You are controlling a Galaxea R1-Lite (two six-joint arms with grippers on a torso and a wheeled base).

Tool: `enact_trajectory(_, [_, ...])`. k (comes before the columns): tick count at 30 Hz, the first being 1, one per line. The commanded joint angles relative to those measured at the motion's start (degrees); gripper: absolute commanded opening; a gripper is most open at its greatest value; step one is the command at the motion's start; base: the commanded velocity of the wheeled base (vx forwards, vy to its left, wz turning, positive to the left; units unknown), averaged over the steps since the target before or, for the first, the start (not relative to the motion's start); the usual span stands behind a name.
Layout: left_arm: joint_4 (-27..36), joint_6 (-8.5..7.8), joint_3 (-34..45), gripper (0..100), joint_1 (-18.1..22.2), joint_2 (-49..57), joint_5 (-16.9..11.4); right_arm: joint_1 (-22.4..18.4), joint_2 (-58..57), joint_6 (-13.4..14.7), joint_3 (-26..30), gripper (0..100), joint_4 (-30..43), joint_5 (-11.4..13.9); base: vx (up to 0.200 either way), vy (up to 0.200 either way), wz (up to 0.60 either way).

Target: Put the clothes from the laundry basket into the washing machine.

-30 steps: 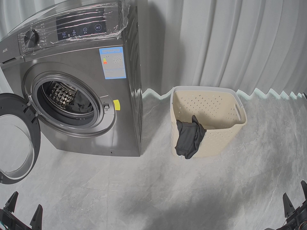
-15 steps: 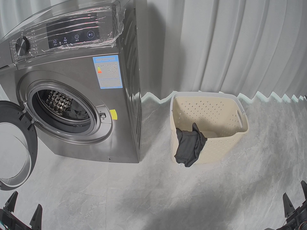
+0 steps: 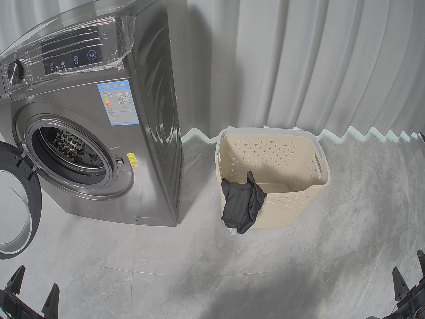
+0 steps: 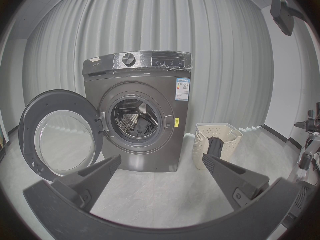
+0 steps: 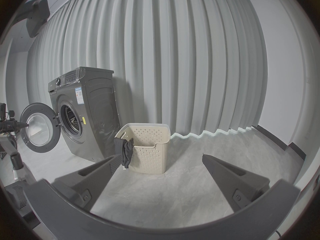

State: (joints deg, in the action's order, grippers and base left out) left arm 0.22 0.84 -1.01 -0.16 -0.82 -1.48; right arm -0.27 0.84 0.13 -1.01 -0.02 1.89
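Spread wide and gripping nothing, the left pincer [image 3: 35,280] and the right pincer [image 3: 407,264] are hovering high over the floor, one at each near corner and both well apart from the laundry.

A dark grey garment [image 3: 241,204] is hanging over the rim of the laundry basket [image 3: 287,156], at the near corner on the side facing the washing machine [image 3: 146,111]. It is looking limp and crumpled: a small peak of cloth is poking up above the rim, while most of it is drooping down the outer wall in loose folds, with a little white tag showing at its lower edge. The basket itself, cream plastic with star-shaped holes and a handle slot in its right side, is standing upright on the floor just beside the machine, not touching it.

The machine's round door [image 3: 17,209] is standing swung fully open to the left, and inside the steel drum a heap of dark clothes [image 4: 141,127] is lying at the bottom. Clear plastic film is clinging to the control panel, wrinkling at the edges.

Behind it all a pale pleated curtain [image 3: 287,45] is hanging to the grey marbled floor [image 3: 221,266].
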Motion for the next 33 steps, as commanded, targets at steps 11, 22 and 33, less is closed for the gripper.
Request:
enact_trajectory(11, [0.0, -0.4, 0.8, 100, 0.0, 0.7, -0.1, 4.5, 8.9, 4.2, -13.2, 100, 6.4, 5.5, 0.109, 0.0, 0.0])
enact_trajectory(22, [0.0, -0.4, 0.8, 100, 0.0, 0.7, -0.1, 15.1, 45.5, 5.1, -13.5, 100, -9.3, 11.8, 0.018, 0.0, 0.0])
enact_trajectory(33, [0.0, -0.49, 0.8, 100, 0.0, 0.7, -0.2, 19.3, 69.0, 9.4, -14.6, 100, -24.5, 11.5, 0.091, 0.0, 0.0])
